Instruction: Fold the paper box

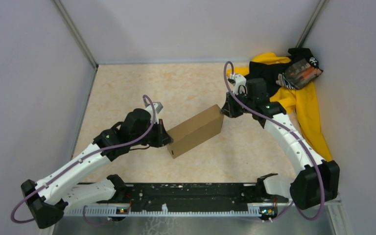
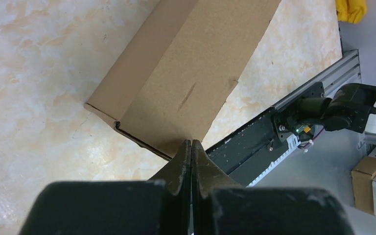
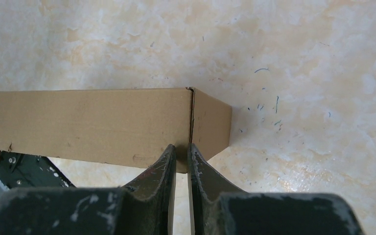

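Bracing the box (image 1: 196,130), which is held slantwise above the table (image 1: 127,88), calls for even pushes from both ends. My left claw (image 2: 191,143) is clenched at its near end. My right claw (image 3: 181,149), almost closed at the far seam, may nip cardboard; I cannot tell.

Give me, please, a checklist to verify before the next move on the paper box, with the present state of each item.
1. Paper box formed into a block, top panel down: ok.
2. Seam at its near end fully shut: cannot tell.
3. Left gripper shut, tips at the near end: ok.
4. Right gripper at the far corner, jaws nearly together; cardboard pinched: cannot tell.
5. Yellow cloth apart from the box: ok.
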Available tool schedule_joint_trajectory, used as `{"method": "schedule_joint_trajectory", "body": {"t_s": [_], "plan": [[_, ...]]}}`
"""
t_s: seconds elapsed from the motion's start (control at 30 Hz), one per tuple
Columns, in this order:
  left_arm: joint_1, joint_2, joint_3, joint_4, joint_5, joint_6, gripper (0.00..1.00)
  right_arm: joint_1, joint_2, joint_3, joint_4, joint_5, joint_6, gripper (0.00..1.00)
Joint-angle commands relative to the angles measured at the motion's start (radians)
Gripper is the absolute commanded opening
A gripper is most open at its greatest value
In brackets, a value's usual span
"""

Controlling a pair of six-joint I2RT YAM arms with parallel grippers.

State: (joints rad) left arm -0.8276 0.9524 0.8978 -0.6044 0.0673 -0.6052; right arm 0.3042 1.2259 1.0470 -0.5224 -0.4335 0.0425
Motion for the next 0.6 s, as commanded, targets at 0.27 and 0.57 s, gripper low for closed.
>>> {"method": "schedule_joint_trajectory", "body": {"t_s": [0.27, 0.57], "plan": [[-0.004, 0.054, -0.094, -0.061, 0.062, -0.065, 0.00, 0.144, -0.033, -0.066, -0.195, 0.075, 0.125, 0.10], [-0.015, -0.014, -0.195, -0.006, 0.104, -0.111, 0.00, 0.231, -0.242, -0.272, -0.164, 0.094, 0.329, 0.05]]}}
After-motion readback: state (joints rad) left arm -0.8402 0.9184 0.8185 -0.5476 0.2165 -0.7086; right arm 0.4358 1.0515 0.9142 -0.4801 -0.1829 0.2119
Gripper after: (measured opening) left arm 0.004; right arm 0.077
